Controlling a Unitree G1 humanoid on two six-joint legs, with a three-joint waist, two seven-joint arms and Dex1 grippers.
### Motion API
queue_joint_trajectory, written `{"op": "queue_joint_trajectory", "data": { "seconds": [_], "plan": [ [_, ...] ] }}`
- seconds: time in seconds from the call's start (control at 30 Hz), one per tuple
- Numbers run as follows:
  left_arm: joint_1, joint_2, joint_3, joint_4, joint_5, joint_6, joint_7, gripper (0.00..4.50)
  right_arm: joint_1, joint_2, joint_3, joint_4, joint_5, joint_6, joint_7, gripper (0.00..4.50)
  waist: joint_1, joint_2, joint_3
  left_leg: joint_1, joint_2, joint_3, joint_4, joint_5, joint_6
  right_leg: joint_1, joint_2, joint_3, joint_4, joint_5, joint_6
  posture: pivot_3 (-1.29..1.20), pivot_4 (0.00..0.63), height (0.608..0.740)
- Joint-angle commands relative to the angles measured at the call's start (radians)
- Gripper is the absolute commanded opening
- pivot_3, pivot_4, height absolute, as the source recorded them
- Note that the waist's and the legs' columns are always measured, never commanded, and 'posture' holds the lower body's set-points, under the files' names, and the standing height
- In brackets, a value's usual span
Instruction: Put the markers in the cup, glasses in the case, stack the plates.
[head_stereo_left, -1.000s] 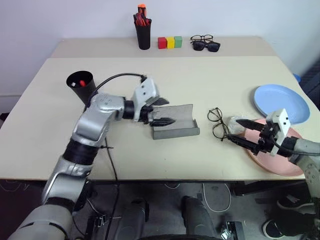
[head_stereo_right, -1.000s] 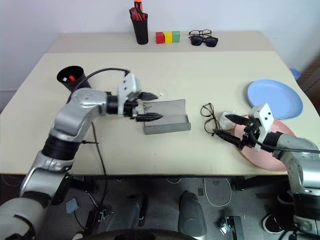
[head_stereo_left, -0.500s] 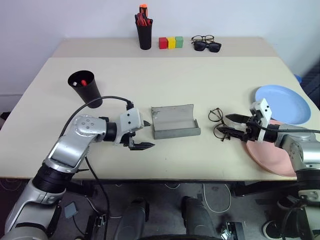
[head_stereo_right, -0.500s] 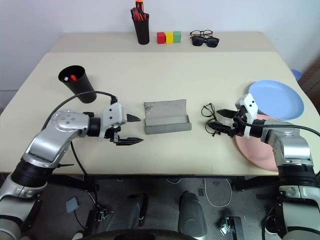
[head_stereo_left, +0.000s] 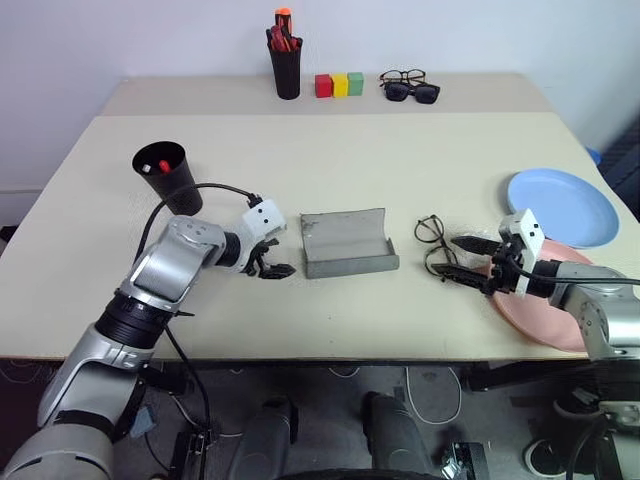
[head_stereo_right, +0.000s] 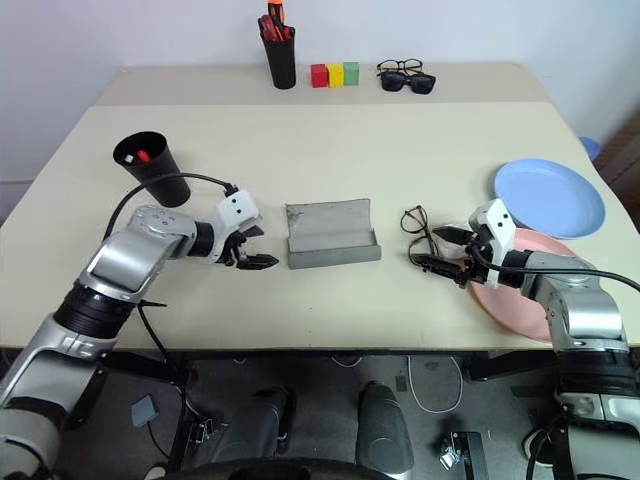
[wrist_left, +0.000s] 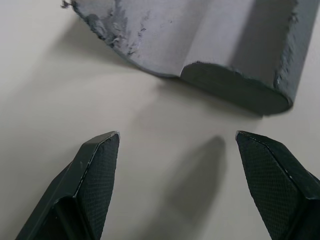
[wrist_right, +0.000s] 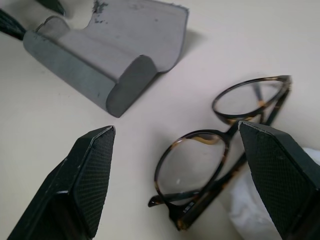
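The grey case (head_stereo_left: 348, 243) lies open mid-table, its lid standing up. My left gripper (head_stereo_left: 278, 258) hovers open just off the case's left end, nothing between its fingers (wrist_left: 95, 170); the left wrist view shows that end of the case (wrist_left: 200, 45). The wire-framed glasses (head_stereo_left: 431, 243) lie right of the case. My right gripper (head_stereo_left: 450, 256) is open with its tips either side of their near lens (wrist_right: 165, 160), not closed on it. A red marker end (head_stereo_left: 164, 167) shows inside the black cup (head_stereo_left: 168, 185). The blue plate (head_stereo_left: 562, 206) and the pink plate (head_stereo_left: 545, 310) lie side by side at right.
At the far edge stand a black pen holder (head_stereo_left: 287, 62) with red and orange pens, three coloured blocks (head_stereo_left: 340, 84), and sunglasses with another pair of spectacles (head_stereo_left: 410, 88). Something white and crumpled (wrist_right: 260, 200) lies beside the glasses near the pink plate.
My left gripper has drawn back off the case, moving left and down to the table beside it. The right gripper has stayed open at the glasses.
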Motion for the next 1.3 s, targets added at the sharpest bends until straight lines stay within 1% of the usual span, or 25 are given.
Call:
{"op": "queue_joint_trajectory", "data": {
  "seconds": [0.03, 0.13, 0.33, 0.5, 0.73, 0.8, 0.97, 1.17, 1.3],
  "plan": [
    [-0.020, -0.023, 0.006, -0.050, 0.027, 0.069, 0.083, 3.78, -0.002, -0.006, -0.032, -0.047, 0.024, 0.003, -0.007, 4.05, 0.000, 0.000, 0.000, 0.000, 0.000, 0.000, 0.000, 0.000, 0.000, 0.000, 0.000, 0.000, 0.000, 0.000, 0.000, 0.00, 0.150, 0.740],
    [-0.021, -0.045, -0.009, -0.048, 0.048, 0.080, 0.134, 3.78, 0.000, -0.004, -0.031, -0.053, 0.027, 0.005, -0.014, 4.05, 0.001, 0.000, 0.000, 0.000, 0.000, 0.000, 0.000, 0.000, 0.000, 0.000, 0.000, 0.000, 0.000, 0.000, 0.000, 0.00, 0.150, 0.740],
    [-0.049, -0.089, -0.053, 0.009, 0.102, -0.008, 0.201, 3.78, 0.008, -0.003, -0.034, -0.060, 0.032, 0.006, -0.019, 4.05, 0.008, 0.000, 0.000, 0.000, 0.000, 0.000, 0.000, 0.000, -0.001, 0.001, 0.000, 0.000, 0.000, 0.000, 0.000, 0.00, 0.150, 0.740],
    [-0.095, -0.146, -0.079, 0.037, 0.090, -0.045, 0.172, 3.78, 0.012, -0.008, -0.036, -0.056, 0.036, 0.007, -0.019, 4.05, 0.008, 0.000, 0.000, 0.000, -0.001, 0.000, 0.000, 0.000, -0.001, 0.001, 0.000, 0.000, -0.001, 0.000, 0.000, 0.00, 0.150, 0.740],
    [-0.100, -0.153, -0.055, 0.021, 0.062, -0.031, 0.136, 3.78, -0.003, -0.012, -0.029, -0.025, 0.030, 0.006, -0.016, 4.05, 0.000, 0.000, 0.000, 0.000, 0.000, 0.000, 0.000, 0.000, -0.001, 0.000, 0.000, 0.000, -0.001, 0.000, 0.000, 0.00, 0.150, 0.740],
    [-0.096, -0.136, -0.038, 0.009, 0.059, -0.017, 0.135, 3.78, -0.021, -0.012, -0.020, 0.000, 0.024, 0.012, -0.015, 4.05, 0.001, 0.000, 0.000, 0.000, 0.000, 0.000, 0.000, 0.000, -0.001, 0.000, 0.000, 0.000, 0.000, 0.000, 0.000, 0.00, 0.150, 0.740],
    [-0.064, -0.044, 0.028, -0.043, 0.022, -0.042, 0.092, 3.78, -0.096, -0.018, 0.015, 0.103, -0.006, 0.020, 0.008, 4.05, -0.003, 0.000, 0.000, 0.000, 0.000, 0.000, 0.000, 0.000, -0.001, 0.000, 0.000, 0.000, 0.000, 0.000, 0.000, 0.00, 0.150, 0.740],
    [0.015, 0.061, 0.156, -0.213, -0.117, -0.085, -0.029, 3.78, -0.210, -0.015, 0.073, 0.274, -0.063, 0.026, 0.049, 4.05, 0.000, 0.000, 0.000, 0.000, 0.000, 0.000, 0.000, 0.000, -0.001, 0.000, 0.000, 0.000, -0.001, 0.000, 0.000, 0.00, 0.150, 0.740],
    [0.042, 0.095, 0.223, -0.298, -0.194, -0.051, -0.045, 3.78, -0.275, -0.014, 0.111, 0.371, -0.100, 0.043, 0.077, 4.05, 0.003, 0.000, 0.000, -0.001, 0.000, 0.000, 0.000, 0.000, -0.001, 0.000, 0.000, 0.000, -0.001, 0.000, 0.000, 0.00, 0.150, 0.740]
  ]
}}
